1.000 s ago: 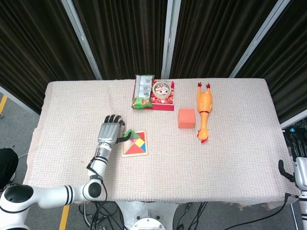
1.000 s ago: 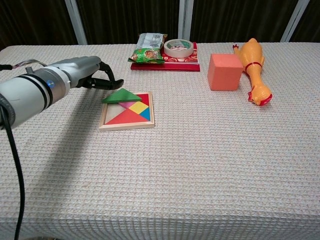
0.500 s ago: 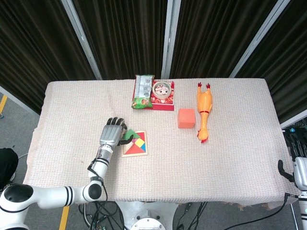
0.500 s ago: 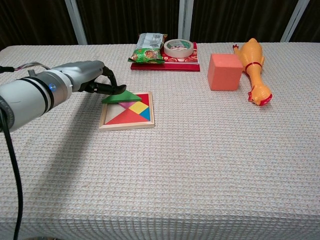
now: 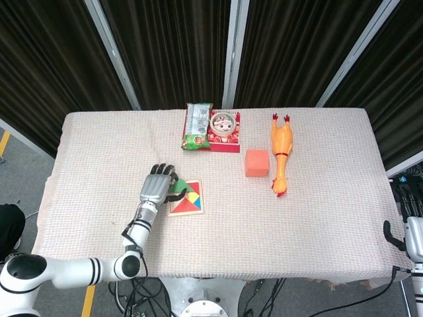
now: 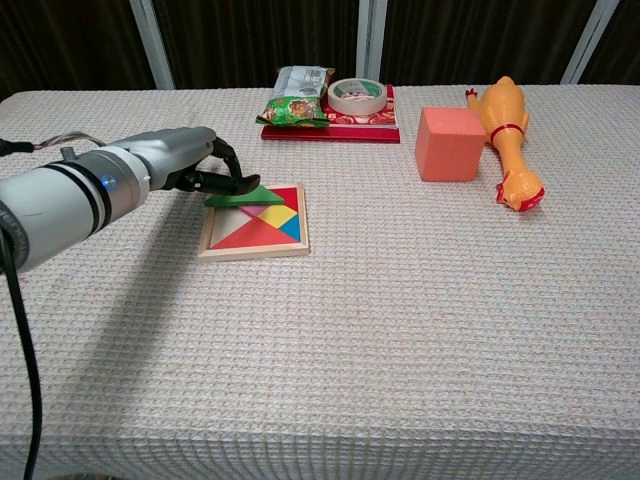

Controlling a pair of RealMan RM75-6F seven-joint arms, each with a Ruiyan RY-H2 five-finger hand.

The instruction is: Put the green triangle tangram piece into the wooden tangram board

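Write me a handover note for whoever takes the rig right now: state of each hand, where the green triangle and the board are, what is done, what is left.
Left hand: fingers curled over the green triangle, touching it; whether it is pinched or only pressed cannot be told.
Right hand: open, it shows at the head view's right edge, off the table.
The wooden tangram board lies near the table's left centre with other coloured pieces in it.
Done: the triangle is at the board's far left corner, tilted, its edge resting over the frame.
Left: seat the triangle flat in its slot, then let go.
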